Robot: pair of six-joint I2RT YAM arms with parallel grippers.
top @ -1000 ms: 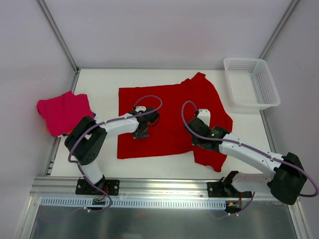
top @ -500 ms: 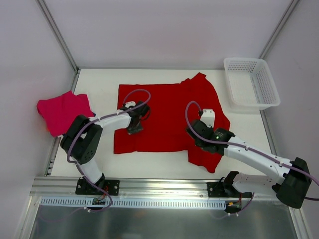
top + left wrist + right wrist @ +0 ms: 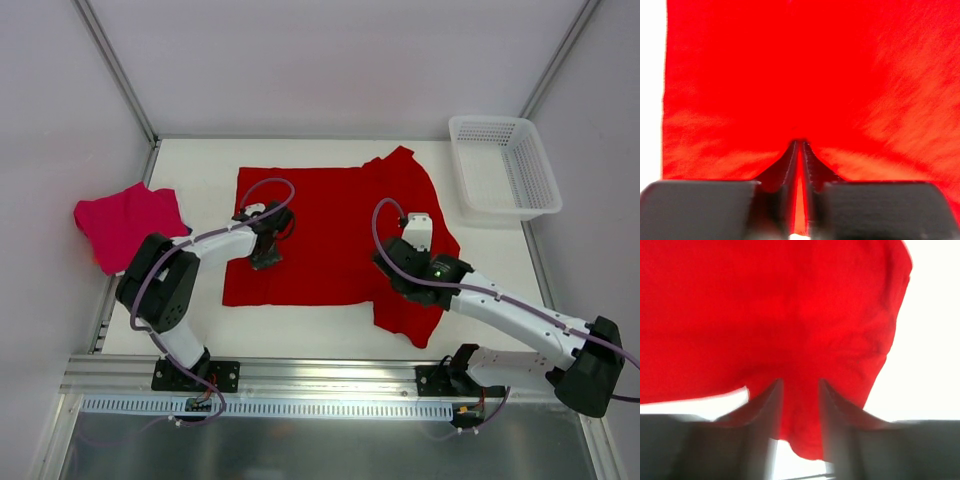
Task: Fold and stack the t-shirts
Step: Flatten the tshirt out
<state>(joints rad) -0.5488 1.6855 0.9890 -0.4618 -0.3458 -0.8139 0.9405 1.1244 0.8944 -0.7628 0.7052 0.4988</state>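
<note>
- Red t-shirt — spread on the table, under both grippers.
- Left gripper — jaws slightly parted, just above the red cloth near the shirt's left edge.
- Right gripper — jaws parted, with red cloth between and below them.
- Magenta t-shirt — heaped well to the left of the left gripper.
- White mesh basket — beyond the right gripper, on its right.
</note>
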